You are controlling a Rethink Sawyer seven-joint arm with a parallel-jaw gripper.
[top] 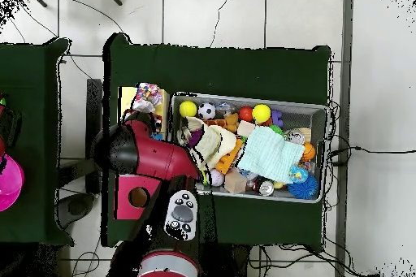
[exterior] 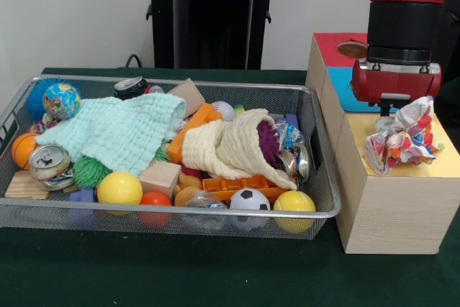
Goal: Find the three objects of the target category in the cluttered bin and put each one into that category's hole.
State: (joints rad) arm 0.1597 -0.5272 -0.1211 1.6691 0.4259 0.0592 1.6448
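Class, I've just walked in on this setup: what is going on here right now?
A red and black robot arm is sorting items out of a wire bin crammed with balls, cans, cloths and blocks. Its end effector is over the wooden box beside the bin, right above the yellow section, where a crumpled colourful paper wad sits just beneath it. Whether the wad is gripped or already released cannot be told. A mint cloth and a cream cloth cover much of the bin.
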